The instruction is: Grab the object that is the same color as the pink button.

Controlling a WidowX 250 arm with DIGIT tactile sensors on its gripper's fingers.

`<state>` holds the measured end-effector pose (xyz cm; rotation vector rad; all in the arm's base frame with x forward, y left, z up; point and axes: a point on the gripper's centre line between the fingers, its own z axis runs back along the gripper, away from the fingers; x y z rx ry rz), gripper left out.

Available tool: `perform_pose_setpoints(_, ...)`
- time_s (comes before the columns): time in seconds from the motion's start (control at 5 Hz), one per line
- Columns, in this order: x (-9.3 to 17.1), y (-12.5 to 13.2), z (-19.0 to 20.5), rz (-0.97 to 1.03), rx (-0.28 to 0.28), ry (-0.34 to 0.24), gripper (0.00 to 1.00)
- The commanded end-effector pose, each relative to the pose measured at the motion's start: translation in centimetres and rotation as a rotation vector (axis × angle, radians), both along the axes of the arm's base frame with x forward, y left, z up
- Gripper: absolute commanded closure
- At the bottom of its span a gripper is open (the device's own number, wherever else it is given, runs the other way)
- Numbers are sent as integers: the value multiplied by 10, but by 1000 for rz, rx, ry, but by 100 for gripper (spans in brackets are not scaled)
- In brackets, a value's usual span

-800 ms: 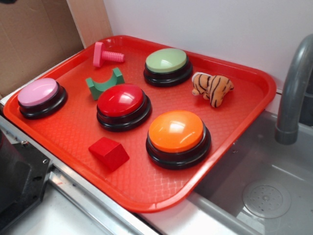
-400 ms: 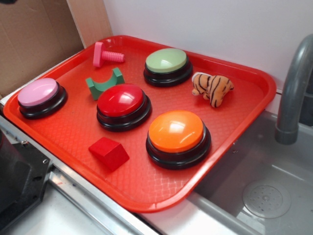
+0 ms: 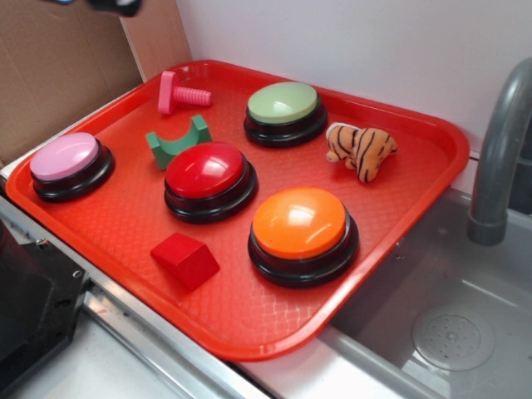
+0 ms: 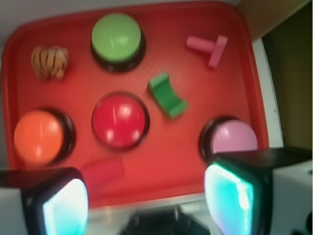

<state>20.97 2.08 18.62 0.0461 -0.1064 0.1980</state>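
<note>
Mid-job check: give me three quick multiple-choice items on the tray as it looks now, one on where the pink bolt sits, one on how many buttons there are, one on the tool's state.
1. The pink toy bolt lies:
A. at the far edge of the red tray, beyond the green arch block
B. beside the orange button
C. on top of the pink button

2. Buttons on the tray:
A. three
B. four
C. five

3. The tool is:
A. shut on the bolt
B. open, holding nothing
C. pressing the red button

Answers:
1 A: the bolt rests alone near the tray's far rim.
2 B: pink, red, orange and the green button.
3 B: the wrist view shows both fingers spread apart above the tray with nothing between them.
</note>
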Motion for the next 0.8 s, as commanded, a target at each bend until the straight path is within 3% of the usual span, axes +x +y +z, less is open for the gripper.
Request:
perform_pose_setpoints(0.0,77,70,-39,181,95,-40,0)
perform_pose_setpoints(0.2,87,87,-61,235,158,-49,0)
perform_pose_setpoints(0.6,94,119,-86,274,199,-14,0)
